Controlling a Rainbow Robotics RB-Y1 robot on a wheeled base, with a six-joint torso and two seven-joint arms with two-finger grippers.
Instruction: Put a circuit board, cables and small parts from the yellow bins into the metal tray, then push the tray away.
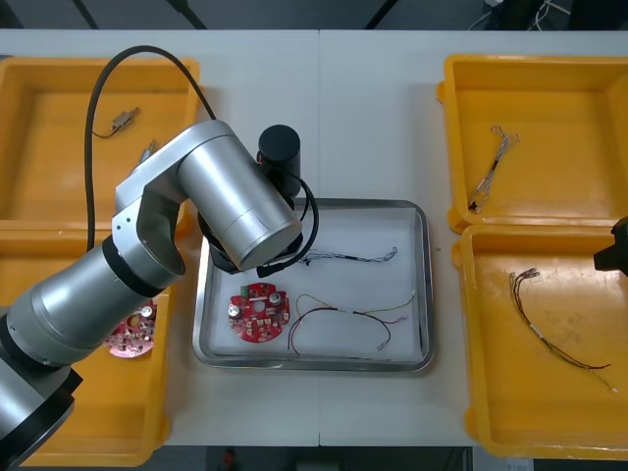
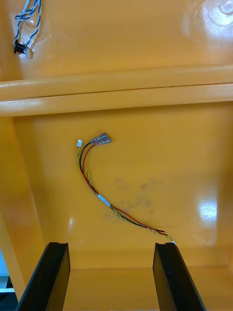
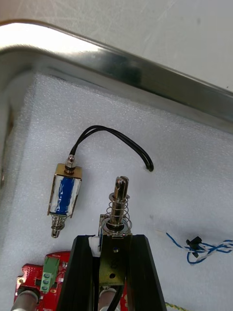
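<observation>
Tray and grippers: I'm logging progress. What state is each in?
Left gripper: shut on a sprung metal part, over the tray.
Right gripper: open, above a lone cable in a yellow bin.
Tray: white inside, holding a circuit board, blue-white cable, red-yellow cable, loose metal part.

In tray (image 3: pixel 121 68): loose part (image 3: pixel 64 194) beside left end effector (image 3: pixel 110 241)'s held part (image 3: pixel 116 214), cable (image 3: pixel 204 247) opposite, board (image 3: pixel 36 284) just behind
</observation>
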